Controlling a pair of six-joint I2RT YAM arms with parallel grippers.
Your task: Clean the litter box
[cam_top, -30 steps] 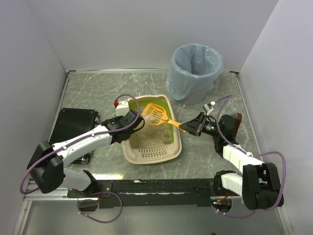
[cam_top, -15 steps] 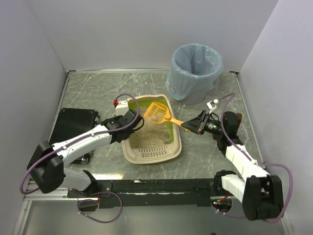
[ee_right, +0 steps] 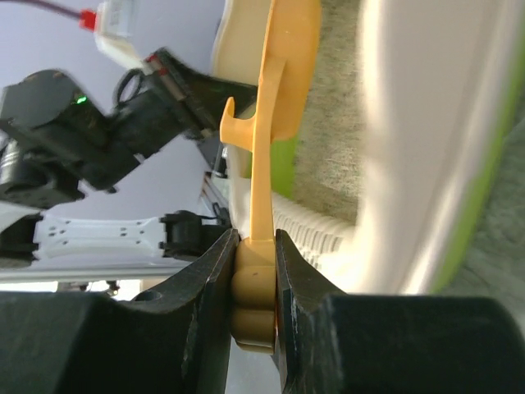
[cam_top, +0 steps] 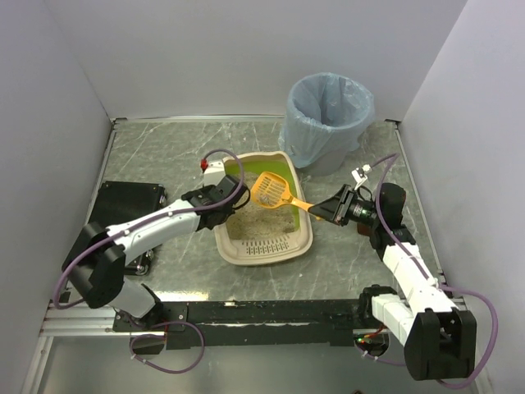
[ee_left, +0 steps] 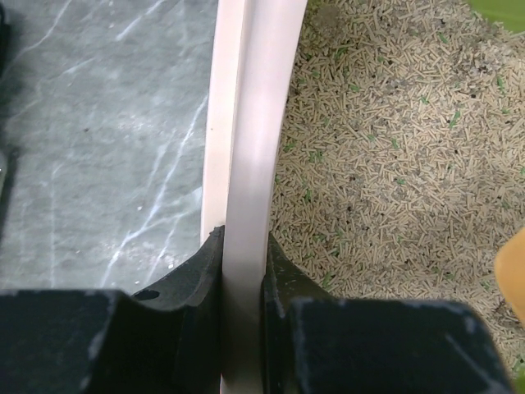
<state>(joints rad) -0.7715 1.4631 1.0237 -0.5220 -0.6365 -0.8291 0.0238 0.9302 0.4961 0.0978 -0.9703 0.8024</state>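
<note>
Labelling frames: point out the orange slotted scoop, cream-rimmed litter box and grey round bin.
Orange slotted plastic scoop (cam_top: 273, 190): top view, blade.
Cream-rimmed plastic litter box (cam_top: 264, 245): top view, near slotted lip.
Grey round bin (cam_top: 316, 135): top view, bagged wall.

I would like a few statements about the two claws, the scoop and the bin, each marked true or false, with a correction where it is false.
1. The left claw grips the cream rim of the litter box. True.
2. The right claw is open and holds nothing. False: it is shut on the handle of the orange scoop.
3. The head of the orange scoop is over the litter box. True.
4. The grey bin lies tipped on its side. False: it stands upright, lined with a light-blue bag.
</note>
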